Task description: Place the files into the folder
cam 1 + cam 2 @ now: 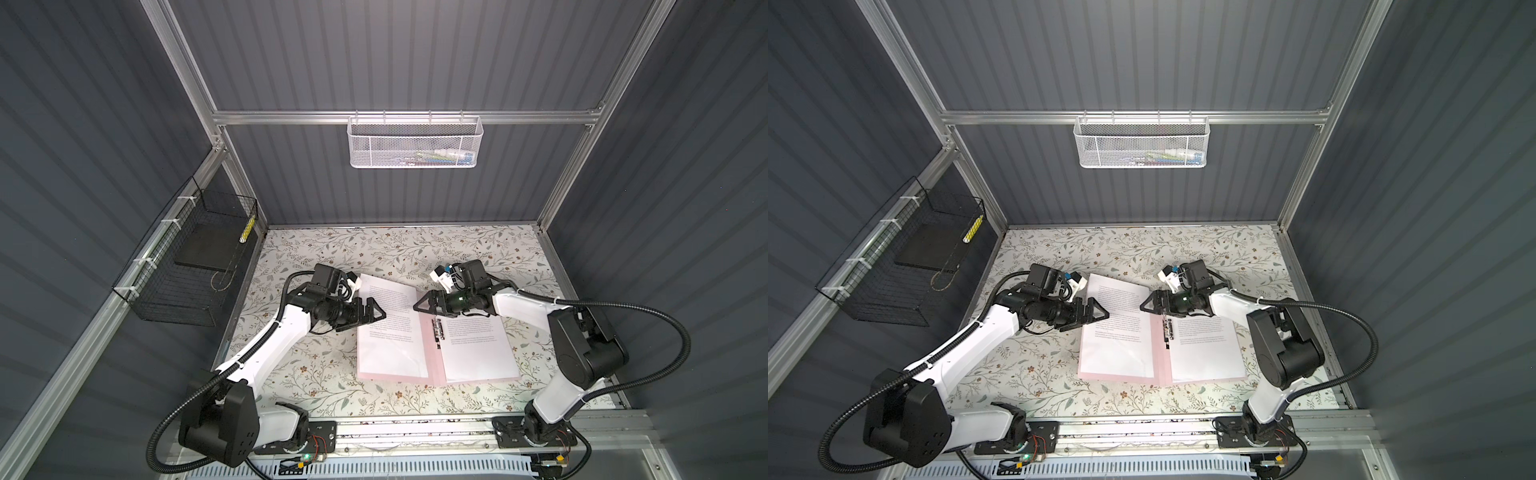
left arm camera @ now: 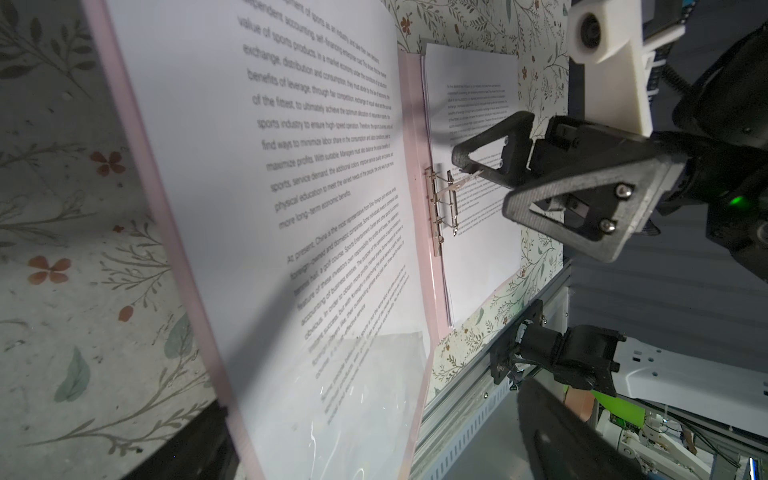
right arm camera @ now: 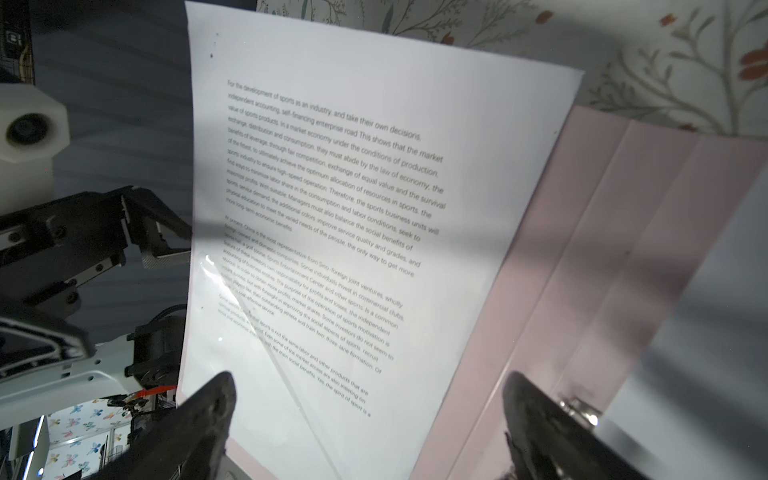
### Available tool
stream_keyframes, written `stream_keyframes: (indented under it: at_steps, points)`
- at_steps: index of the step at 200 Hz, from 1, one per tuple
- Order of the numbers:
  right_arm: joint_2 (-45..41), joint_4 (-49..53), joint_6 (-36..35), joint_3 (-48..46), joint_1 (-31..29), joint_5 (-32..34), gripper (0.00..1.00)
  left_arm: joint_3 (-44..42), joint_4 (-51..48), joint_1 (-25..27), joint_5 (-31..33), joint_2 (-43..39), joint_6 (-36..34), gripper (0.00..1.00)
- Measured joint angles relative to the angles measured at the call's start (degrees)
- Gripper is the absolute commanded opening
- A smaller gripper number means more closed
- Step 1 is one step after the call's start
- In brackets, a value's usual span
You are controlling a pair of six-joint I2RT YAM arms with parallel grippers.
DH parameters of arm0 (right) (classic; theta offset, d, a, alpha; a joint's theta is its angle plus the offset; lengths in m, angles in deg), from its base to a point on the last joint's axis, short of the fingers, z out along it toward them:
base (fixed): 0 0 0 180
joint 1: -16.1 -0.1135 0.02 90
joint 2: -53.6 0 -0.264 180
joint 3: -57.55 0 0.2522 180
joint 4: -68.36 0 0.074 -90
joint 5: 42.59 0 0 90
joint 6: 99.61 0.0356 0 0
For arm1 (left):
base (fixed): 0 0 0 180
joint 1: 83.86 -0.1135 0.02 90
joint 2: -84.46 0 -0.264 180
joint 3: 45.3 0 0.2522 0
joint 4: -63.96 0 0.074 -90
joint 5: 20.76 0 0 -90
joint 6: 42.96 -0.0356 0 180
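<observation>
**Operator:** Where do my fingers stand?

**Spotter:** Both pairs are spread as wide as they go and hold nothing. The fingers of your right gripper point(image 1: 422, 306) hang over the far end of the spine. In the left wrist view one of them sits right at the raised lever of the slim metal clip point(image 2: 440, 208). I can't tell whether it touches or stops just short. The fingers of your left gripper point(image 1: 376, 316) are at the left edge of the loose printed white paper sheet point(image 1: 388, 332), not closed on it.

**Operator:** And the files?

**Spotter:** The thin pale pink card folder point(image 1: 435, 361) lies open on the floral-patterned surface point(image 1: 316, 365). The loose sheet rests on its left cover with its far end bowed upward. Its near corner seems to sit under a clear film point(image 2: 374, 374). A stack of printed white sheets point(image 1: 478, 353) lies on the right cover, just beside the clip.

**Operator:** What could bite me?

**Spotter:** I'd watch three things:
- **Right fingers:** drift sideways and a finger could hook the lever, dragging the folder and skewing both piles.
- **Lever:** if it drops before the loose sheet is across, that sheet stays unclipped.
- **Left fingers:** pinch the bowed edge too deep and you likely crease it. Pull against the film corner and it may buckle.
</observation>
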Motion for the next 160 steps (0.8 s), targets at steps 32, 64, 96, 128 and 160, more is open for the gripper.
stream_keyframes:
  at_steps: [32,64,96,128,160]
  points:
    - [-3.76,-2.80,2.60,-8.39,-0.66,-0.61,0.99,0.00,0.22,0.00,-0.07,0.00,0.00,1.00]
    - [-6.60,-4.20,4.50,-13.25,-1.20,0.33,0.99,0.00,0.28,0.00,-0.42,0.00,-0.02,1.00]
    - [-13.25,-2.91,6.62,-15.19,-1.90,5.31,0.99,0.00,0.33,0.00,-0.42,0.00,-0.04,1.00]
    - [-23.93,0.37,13.05,-15.30,-2.21,15.74,0.99,0.00,0.13,0.00,0.04,-0.02,-0.28,1.00]
    - [-38.16,2.80,26.58,-21.29,-2.62,26.62,0.69,-0.31,0.00,0.00,0.70,-0.59,-0.46,1.00]
